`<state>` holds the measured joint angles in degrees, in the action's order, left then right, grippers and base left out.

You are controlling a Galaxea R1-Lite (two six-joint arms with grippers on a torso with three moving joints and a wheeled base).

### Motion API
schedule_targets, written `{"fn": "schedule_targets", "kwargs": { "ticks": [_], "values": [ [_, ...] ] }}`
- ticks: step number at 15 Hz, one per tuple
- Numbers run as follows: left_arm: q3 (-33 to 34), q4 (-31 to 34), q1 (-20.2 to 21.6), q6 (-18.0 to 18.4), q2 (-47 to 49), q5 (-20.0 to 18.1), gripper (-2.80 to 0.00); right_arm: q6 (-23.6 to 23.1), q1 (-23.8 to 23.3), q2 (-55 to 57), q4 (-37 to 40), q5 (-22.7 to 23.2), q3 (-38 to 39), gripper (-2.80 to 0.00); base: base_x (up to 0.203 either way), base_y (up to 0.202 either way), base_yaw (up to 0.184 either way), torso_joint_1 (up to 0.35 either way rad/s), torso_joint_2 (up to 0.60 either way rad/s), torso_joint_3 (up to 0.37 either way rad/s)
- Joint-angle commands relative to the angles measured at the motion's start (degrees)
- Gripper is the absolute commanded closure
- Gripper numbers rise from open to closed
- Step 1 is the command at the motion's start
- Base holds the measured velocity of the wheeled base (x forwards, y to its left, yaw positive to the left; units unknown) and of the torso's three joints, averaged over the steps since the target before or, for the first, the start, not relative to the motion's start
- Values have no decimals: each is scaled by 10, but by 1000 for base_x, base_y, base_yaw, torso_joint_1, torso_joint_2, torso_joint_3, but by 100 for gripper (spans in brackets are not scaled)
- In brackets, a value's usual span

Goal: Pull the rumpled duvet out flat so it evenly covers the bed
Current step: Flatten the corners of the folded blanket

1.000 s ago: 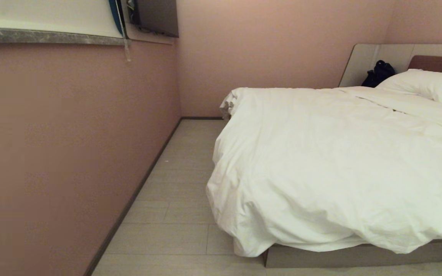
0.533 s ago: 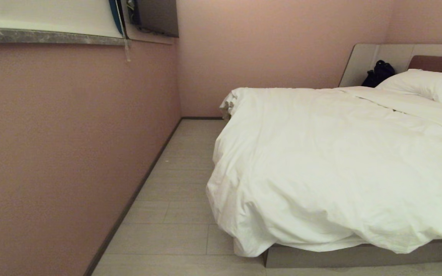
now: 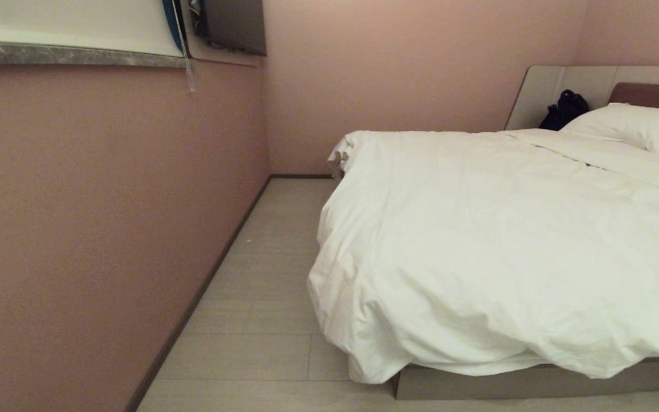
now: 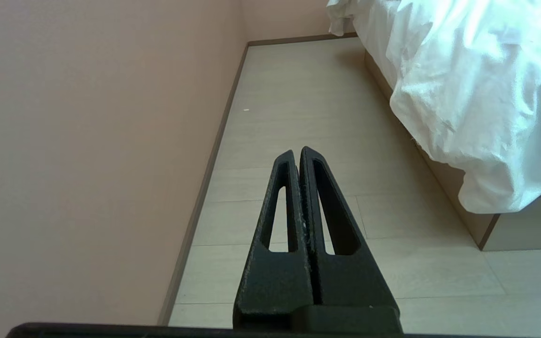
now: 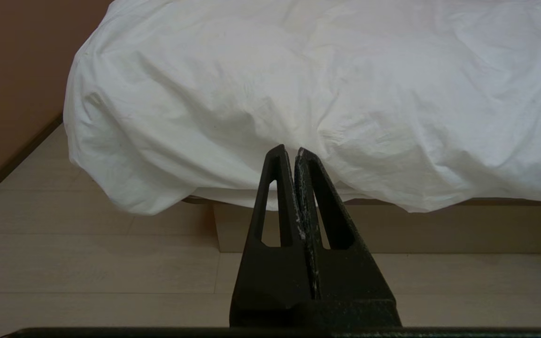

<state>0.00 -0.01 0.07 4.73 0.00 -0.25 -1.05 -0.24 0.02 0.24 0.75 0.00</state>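
White, puffy and soft, the duvet (image 3: pixel 507 246) lies bunched over the bed (image 3: pixel 524 382), drooping past its foot corner at 7 o'clock. We judge it light but bulky; pinch that hanging corner. Both the left gripper (image 4: pixel 297 157) and the right gripper (image 5: pixel 289 152) have closed, empty fingers.

The head view looks forward and down from the bed's (image 3: pixel 535 383) foot end, wall (image 3: pixel 106 229) filling the left of frame. Both wrist views sit low above the floor (image 4: pixel 298 94), the left facing along the aisle, the right facing the duvet's (image 5: pixel 322 94) overhanging corner (all three share it).
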Motion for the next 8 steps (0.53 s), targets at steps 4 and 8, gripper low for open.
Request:
{"fn": "schedule_targets", "kwargs": {
  "ticks": [4,8],
  "values": [
    [0,-1,0,0,0,1,0,-1,0,1,0,0,0,0,0,0,0,0,0,0],
    [0,1,0,-1,1,2,0,0,0,0,0,0,0,0,25,0,0,-1,1,1]
  ]
}}
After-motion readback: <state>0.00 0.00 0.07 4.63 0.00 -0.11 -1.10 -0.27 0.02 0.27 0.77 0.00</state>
